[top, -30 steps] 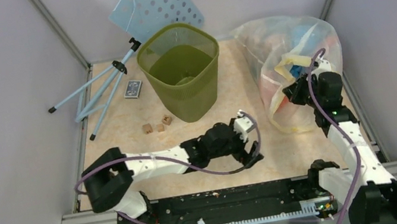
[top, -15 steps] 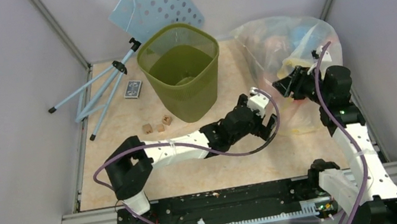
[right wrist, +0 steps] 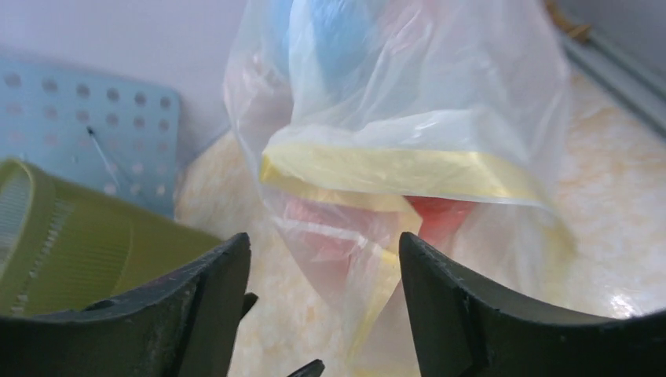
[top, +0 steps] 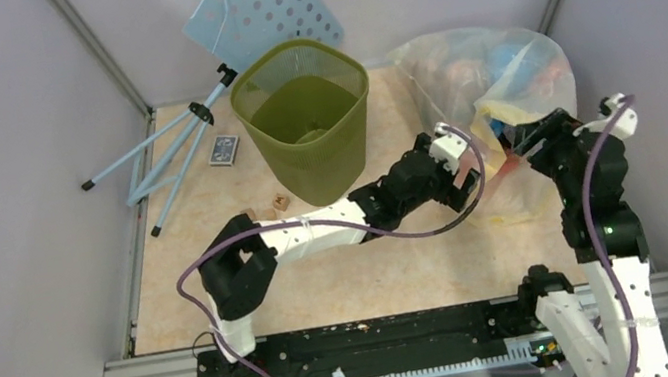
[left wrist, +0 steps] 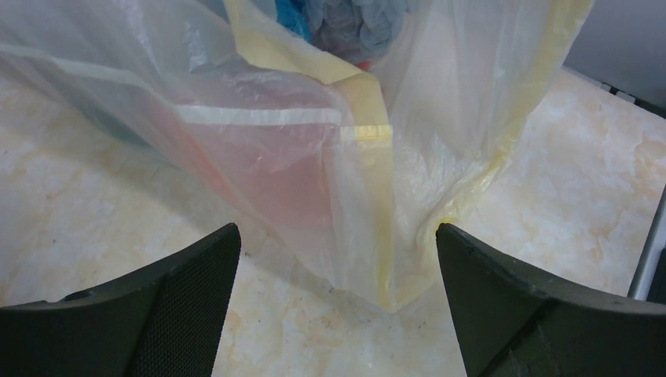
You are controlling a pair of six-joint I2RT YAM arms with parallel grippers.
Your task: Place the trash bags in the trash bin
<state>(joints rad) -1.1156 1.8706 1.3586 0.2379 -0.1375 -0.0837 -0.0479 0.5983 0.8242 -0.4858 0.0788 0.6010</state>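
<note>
The olive-green trash bin stands at the back centre, its side also showing in the right wrist view. A large clear bag with yellow bands lies at the back right. Reddish translucent plastic, the trash bags, shows through it. My left gripper is open at the bag's lower front corner, one finger on either side of it, well above the table. My right gripper is open just right of the bag's front, nothing between its fingers.
A pale blue tripod lies at the back left beside a small card box. A wooden cube sits in front of the bin. A blue perforated panel leans on the back wall. Walls close both sides.
My right gripper has opened and drawn back to the right of the bag. My left arm has stretched right until its open fingers reach the bag's corner.
</note>
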